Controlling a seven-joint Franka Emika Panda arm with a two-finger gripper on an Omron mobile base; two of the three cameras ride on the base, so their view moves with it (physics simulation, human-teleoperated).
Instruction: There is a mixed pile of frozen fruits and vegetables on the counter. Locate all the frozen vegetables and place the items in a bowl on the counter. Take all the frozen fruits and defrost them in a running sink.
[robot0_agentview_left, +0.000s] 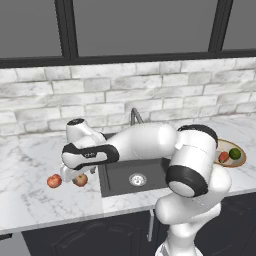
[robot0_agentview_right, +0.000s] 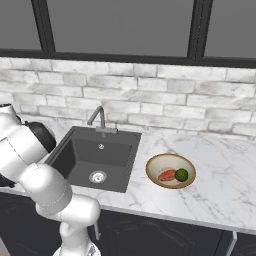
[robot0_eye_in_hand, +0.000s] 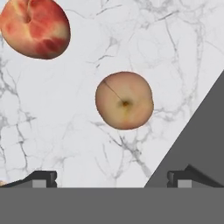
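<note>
Two frozen fruits lie on the white marble counter (robot0_agentview_left: 30, 200) left of the sink (robot0_agentview_left: 120, 177). The red-tan fruit (robot0_agentview_left: 81, 180) (robot0_eye_in_hand: 124, 100) is the nearer one to the basin, and the redder fruit (robot0_agentview_left: 54, 180) (robot0_eye_in_hand: 35, 28) lies further left. My gripper (robot0_agentview_left: 75, 174) (robot0_eye_in_hand: 113, 179) hangs open just above the red-tan fruit, holding nothing. The bowl (robot0_agentview_left: 242, 161) (robot0_agentview_right: 152, 162) stands right of the sink with the elongated red-orange piece (robot0_agentview_left: 223, 156) (robot0_agentview_right: 167, 175) and the dark green ball (robot0_agentview_left: 235, 153) (robot0_agentview_right: 181, 174) inside it.
The curved faucet (robot0_agentview_left: 135, 116) (robot0_agentview_right: 97, 117) rises behind the dark basin, with its silver drain (robot0_agentview_left: 137, 179) (robot0_agentview_right: 97, 176) in the middle. A brick wall and a window back the counter. The sink's edge (robot0_eye_in_hand: 201, 140) lies close beside the red-tan fruit.
</note>
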